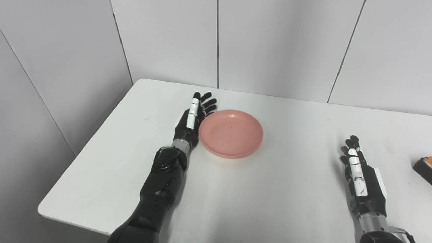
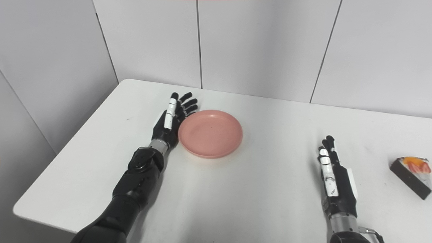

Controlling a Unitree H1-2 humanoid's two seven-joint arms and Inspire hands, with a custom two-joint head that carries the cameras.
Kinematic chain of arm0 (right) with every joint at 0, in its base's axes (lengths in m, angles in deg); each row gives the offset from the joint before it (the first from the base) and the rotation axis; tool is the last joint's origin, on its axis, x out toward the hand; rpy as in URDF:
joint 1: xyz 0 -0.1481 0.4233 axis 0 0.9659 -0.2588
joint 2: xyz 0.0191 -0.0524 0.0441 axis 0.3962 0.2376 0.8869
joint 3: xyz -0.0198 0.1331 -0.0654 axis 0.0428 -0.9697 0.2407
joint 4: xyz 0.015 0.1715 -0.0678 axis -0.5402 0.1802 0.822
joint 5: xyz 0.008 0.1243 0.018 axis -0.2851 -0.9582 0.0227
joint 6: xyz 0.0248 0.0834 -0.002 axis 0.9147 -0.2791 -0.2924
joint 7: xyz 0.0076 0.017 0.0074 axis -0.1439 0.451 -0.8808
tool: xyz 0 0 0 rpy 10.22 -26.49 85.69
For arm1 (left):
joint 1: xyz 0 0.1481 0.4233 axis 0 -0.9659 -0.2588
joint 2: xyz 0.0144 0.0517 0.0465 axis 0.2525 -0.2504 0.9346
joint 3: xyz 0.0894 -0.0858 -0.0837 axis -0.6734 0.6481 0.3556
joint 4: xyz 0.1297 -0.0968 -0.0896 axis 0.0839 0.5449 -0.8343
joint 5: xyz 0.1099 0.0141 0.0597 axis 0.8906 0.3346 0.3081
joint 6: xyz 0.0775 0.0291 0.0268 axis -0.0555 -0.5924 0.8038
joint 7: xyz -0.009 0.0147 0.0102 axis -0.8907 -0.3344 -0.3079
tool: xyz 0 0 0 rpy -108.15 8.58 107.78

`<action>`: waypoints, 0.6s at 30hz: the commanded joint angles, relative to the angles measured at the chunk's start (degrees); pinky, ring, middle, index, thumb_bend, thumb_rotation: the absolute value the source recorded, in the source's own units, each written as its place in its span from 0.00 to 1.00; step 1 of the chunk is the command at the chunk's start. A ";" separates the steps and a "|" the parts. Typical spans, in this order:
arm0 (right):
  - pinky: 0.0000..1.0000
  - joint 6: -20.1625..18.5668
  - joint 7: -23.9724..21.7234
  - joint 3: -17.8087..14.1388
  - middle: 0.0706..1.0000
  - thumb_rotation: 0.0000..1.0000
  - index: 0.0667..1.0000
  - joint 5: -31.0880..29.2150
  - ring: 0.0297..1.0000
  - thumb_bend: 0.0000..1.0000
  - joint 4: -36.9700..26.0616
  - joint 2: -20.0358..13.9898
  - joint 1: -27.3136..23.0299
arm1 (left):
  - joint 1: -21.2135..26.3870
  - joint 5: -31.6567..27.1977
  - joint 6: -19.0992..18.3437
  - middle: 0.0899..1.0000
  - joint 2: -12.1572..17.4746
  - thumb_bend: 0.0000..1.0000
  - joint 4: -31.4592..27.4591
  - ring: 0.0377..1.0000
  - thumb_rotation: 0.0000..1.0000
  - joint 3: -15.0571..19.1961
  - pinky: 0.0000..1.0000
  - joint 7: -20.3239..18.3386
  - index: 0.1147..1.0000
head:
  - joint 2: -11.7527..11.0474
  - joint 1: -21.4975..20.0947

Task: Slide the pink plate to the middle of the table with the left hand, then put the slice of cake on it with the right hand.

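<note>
Left of centre in the frame, the left hand (image 1: 193, 119) lies flat on its edge against the left rim of the pink plate (image 1: 231, 133), fingers spread apart and holding nothing; it looks set to push, not grip. The plate sits a little left of centre on the white table (image 1: 276, 189), so the slide toward the middle seems not finished, or only partly made. At lower right the right hand (image 2: 332, 175) rests on the table, fingers straight and close together, empty, waiting. At the far right edge lies the slice of cake (image 2: 411, 171), dark with orange fruit on top, well apart from the plate and untouched; moving it is all still to do. Nothing stands on the table between plate, hand and cake. Grey wall panels (image 1: 168, 37) fill the upper frame.
</note>
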 commanded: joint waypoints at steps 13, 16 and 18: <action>0.96 2.69 3.66 0.77 0.95 0.85 0.97 2.38 0.94 0.57 -0.31 3.40 -0.86 | -5.13 -0.07 -6.32 0.89 -3.85 0.73 -10.55 0.91 1.00 -2.32 0.92 -2.17 0.89 | 0.87 -8.07; 0.94 2.80 4.65 0.88 0.94 0.82 0.95 2.83 0.93 0.53 -0.40 4.32 -0.93 | -6.43 0.20 -7.21 0.91 -4.25 0.72 -12.91 0.93 1.00 -2.90 0.93 -2.39 0.91 | 1.16 -9.93; 0.93 2.65 5.23 0.98 0.94 0.80 0.95 3.09 0.92 0.52 -0.55 4.97 -1.07 | -7.13 -0.03 -7.16 0.92 -4.81 0.71 -14.18 0.94 1.00 -2.97 0.94 -2.01 0.91 | 1.48 -11.32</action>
